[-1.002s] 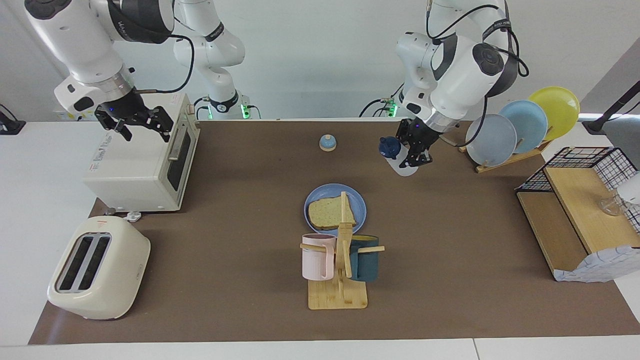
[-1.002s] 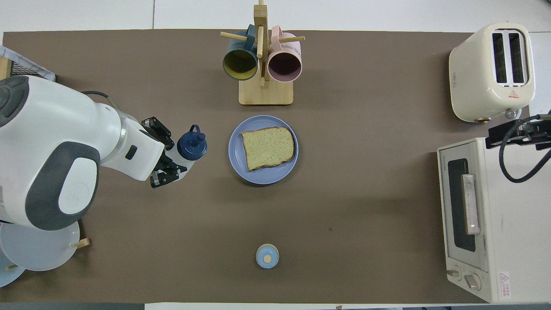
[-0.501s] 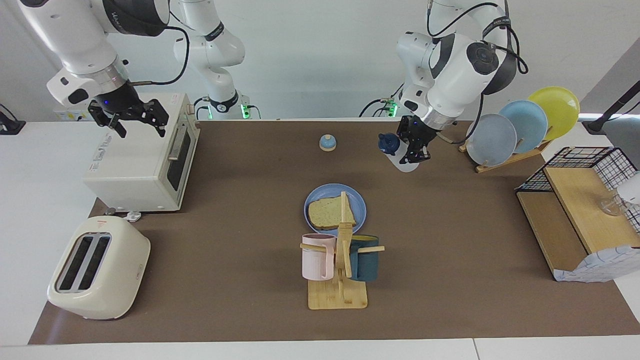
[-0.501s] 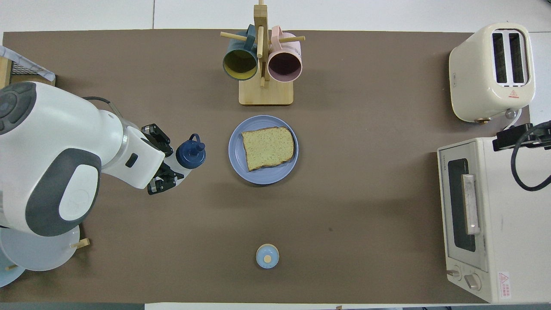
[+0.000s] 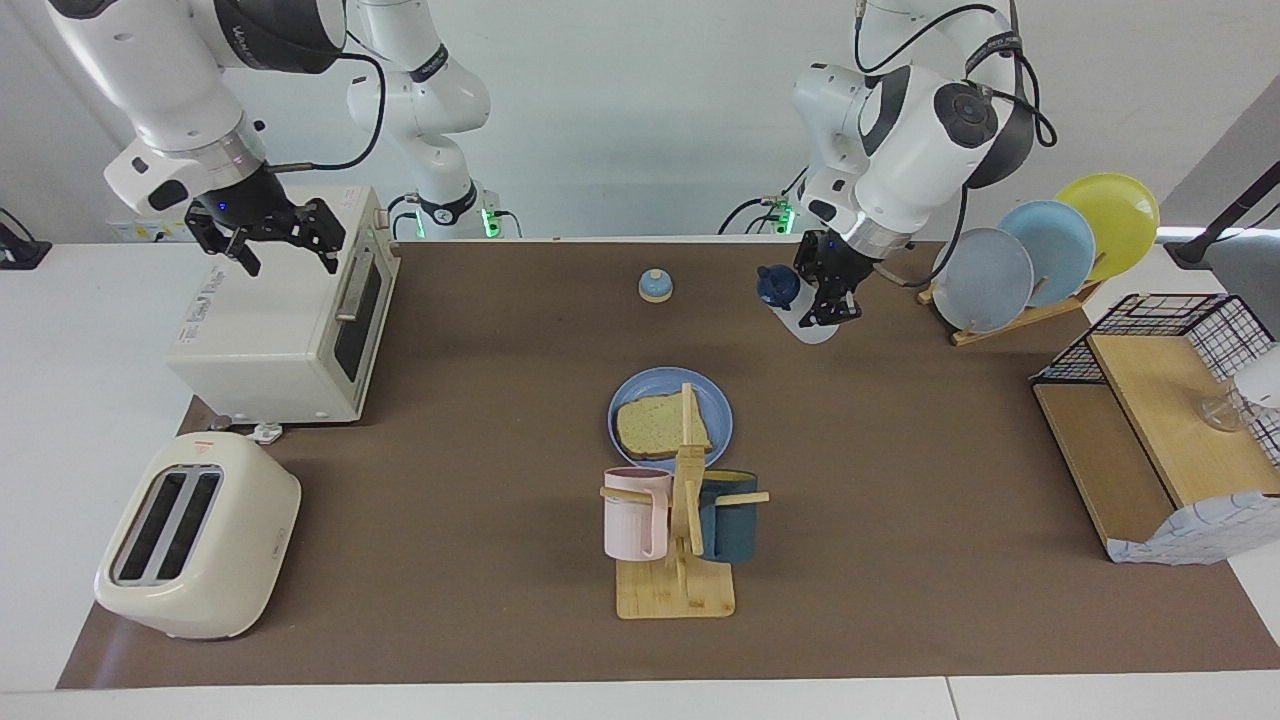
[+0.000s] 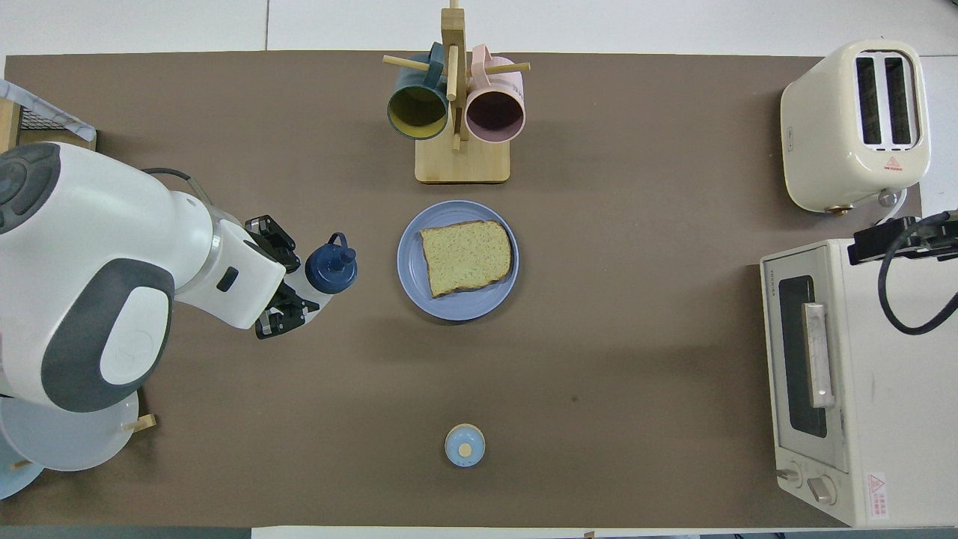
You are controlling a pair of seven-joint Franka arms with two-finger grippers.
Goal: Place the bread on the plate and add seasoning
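Observation:
The bread (image 5: 658, 428) (image 6: 466, 257) lies flat on the round blue plate (image 5: 718, 402) (image 6: 417, 288) in the middle of the mat. My left gripper (image 5: 822, 300) (image 6: 296, 281) is shut on the white body of the seasoning (image 5: 790, 300) (image 6: 330, 263), beside the plate toward the left arm's end. The bottle leans, with its navy cap pointing toward the plate. Whether its base touches the mat I cannot tell. My right gripper (image 5: 266, 248) hangs open and holds nothing, over the top of the toaster oven (image 5: 275, 330).
A mug rack (image 5: 678, 560) (image 6: 456, 112) with a pink and a dark teal mug stands just farther from the robots than the plate. A bell (image 5: 655, 286) (image 6: 465, 445), a toaster (image 5: 195, 535) (image 6: 855, 123), a plate rack (image 5: 1040, 255) and a wire-fronted shelf (image 5: 1160, 420) stand around the mat.
My left gripper has drawn the seasoning a little toward the robots and away from the plate. My right gripper has shifted slightly above the toaster oven and stays open.

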